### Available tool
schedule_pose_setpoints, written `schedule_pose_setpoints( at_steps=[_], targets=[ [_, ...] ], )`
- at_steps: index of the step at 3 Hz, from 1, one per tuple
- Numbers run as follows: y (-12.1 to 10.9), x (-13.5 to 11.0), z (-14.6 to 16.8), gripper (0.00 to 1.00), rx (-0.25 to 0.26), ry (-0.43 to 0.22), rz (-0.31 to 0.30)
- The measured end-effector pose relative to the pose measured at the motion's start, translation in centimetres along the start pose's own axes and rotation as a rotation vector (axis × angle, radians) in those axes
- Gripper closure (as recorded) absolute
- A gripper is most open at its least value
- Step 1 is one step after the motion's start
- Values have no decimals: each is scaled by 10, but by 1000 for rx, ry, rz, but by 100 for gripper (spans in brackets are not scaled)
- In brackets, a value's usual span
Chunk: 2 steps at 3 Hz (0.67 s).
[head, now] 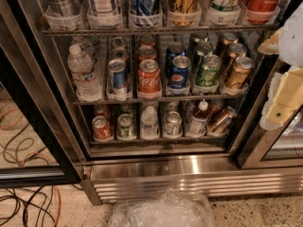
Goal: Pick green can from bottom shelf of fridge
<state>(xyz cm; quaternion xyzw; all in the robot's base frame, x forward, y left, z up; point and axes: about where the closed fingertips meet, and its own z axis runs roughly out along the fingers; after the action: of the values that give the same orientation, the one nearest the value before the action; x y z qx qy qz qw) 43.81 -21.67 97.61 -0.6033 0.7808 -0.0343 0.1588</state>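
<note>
While the gripper (283, 97) hung at the right edge, outside the fridge (189, 169), open or closed I could not tell, the green can (125, 125) stood on the bottom shelf (156, 138), just beside a red can (101, 127).

Gripper (282, 96) blurred at right edge; top cans (146, 1) cropped

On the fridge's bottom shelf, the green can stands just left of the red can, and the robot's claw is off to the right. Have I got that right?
Not quite. The camera view shows the green can standing just right of the red can on the bottom shelf, not left of it. The gripper is indeed off to the right, outside the fridge.
</note>
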Motion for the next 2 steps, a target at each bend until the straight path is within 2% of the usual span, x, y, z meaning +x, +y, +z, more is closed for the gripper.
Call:
schedule_pose_setpoints(
  at_steps=[1, 2],
  targets=[
    [0, 0, 0, 0, 0, 0, 0],
    [2, -6, 8, 0, 13, -29, 27]
  ],
)
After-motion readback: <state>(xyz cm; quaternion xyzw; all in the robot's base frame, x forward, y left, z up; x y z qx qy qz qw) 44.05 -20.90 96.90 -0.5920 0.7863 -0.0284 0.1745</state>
